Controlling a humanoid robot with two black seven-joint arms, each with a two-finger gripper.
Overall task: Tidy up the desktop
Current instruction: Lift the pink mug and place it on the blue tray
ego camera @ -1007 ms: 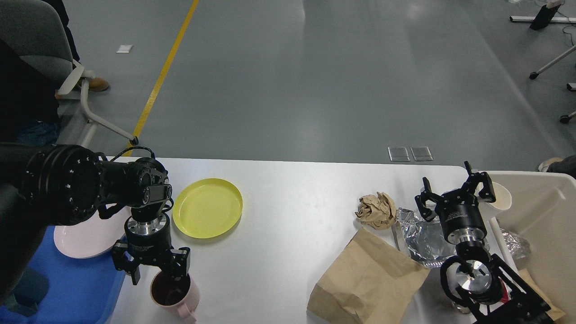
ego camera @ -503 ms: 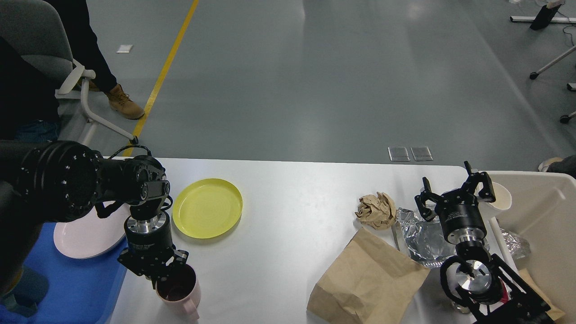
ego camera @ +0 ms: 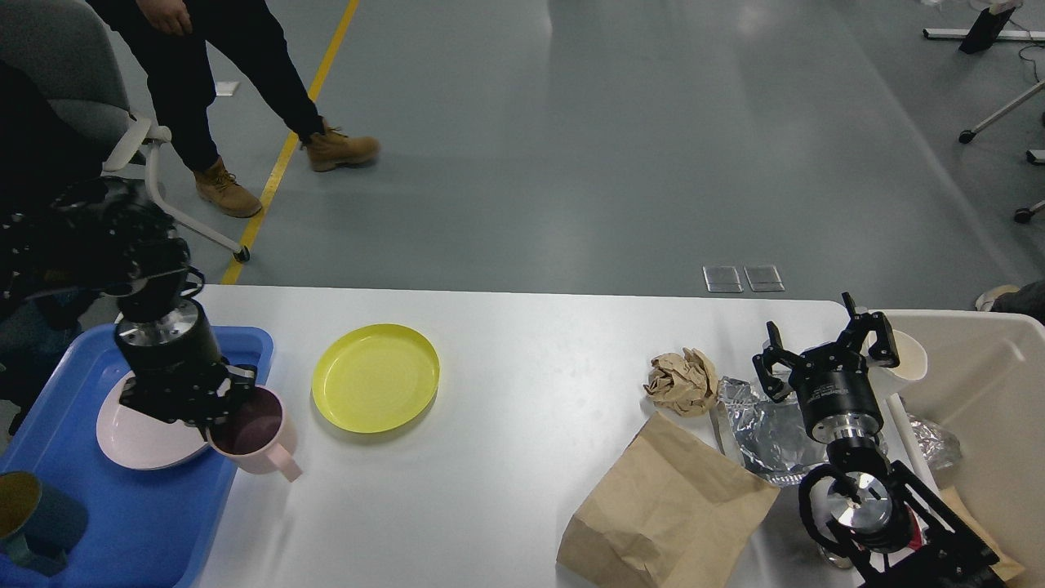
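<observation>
1. The desktop (ego camera: 522, 367) is white and matte with rounded corners. It fills the lower half of the head view, and its far edge runs across mid-frame.
2. Left gripper (ego camera: 214, 406) sits at the table's left end, over the right edge of the blue tray (ego camera: 122, 523). Its fingers are clamped on the rim of a pink mug (ego camera: 249, 433). The mug is tilted, handle pointing lower right, and looks lifted off the surface.
3. In the tray: a pale pink plate (ego camera: 135, 437) partly under the gripper, and a dark teal cup (ego camera: 33, 523) at the bottom left corner.
4. A yellow plate (ego camera: 376, 377) lies flat on the desktop, just right of the tray and apart from the mug.
5. Right gripper (ego camera: 827, 347) hovers near the table's right end with its fingers spread wide, holding nothing.
6. Right-side clutter: a crumpled brown paper ball (ego camera: 684, 381), a sheet of foil (ego camera: 763, 433) and a flat brown paper bag (ego camera: 665, 510). The bag overlaps the foil's edge.
7. A beige bin (ego camera: 988, 392) stands off the right end, with a white cup (ego camera: 910, 357) outside by its left rim and more foil inside.
8. Room: grey glossy floor (ego camera: 620, 147) with a yellow line (ego camera: 294, 139) on it, a chair at far left, and a person's legs (ego camera: 237, 73) in tan boots beside it.
</observation>
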